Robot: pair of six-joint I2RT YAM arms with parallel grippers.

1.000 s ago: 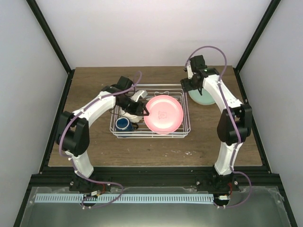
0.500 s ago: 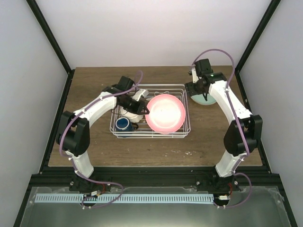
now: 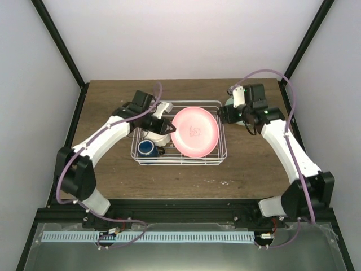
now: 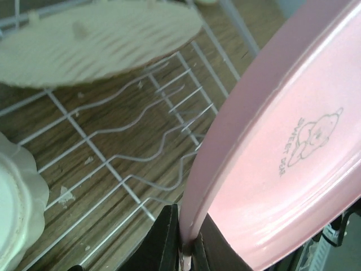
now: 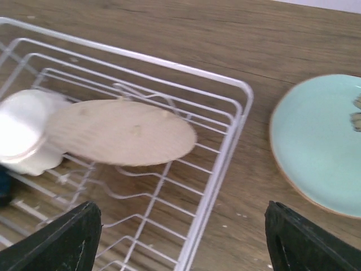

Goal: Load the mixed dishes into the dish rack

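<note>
My left gripper (image 4: 189, 248) is shut on the rim of the pink plate (image 4: 282, 141) and holds it tilted over the white wire dish rack (image 4: 141, 147). In the top view the pink plate (image 3: 194, 131) covers the rack's (image 3: 221, 155) right half, and the left gripper (image 3: 169, 130) is at its left rim. The dark blue mug (image 3: 148, 148) sits in the rack's near left corner. The cream-white bowl (image 5: 22, 135) and the beige plate (image 5: 121, 132) lie in the rack. My right gripper (image 5: 189, 243) is open and empty above the rack's far right corner. The pale green plate (image 5: 321, 141) lies on the table beside the rack.
The wooden table (image 3: 254, 169) is walled by black frame posts and white panels. The right arm (image 3: 282, 141) arches over the table's right side. The left arm (image 3: 107, 135) reaches in over the rack's left side.
My right gripper has risen and moved a little towards the near side. My left gripper has shifted slightly and tilted the pink plate more upright.
</note>
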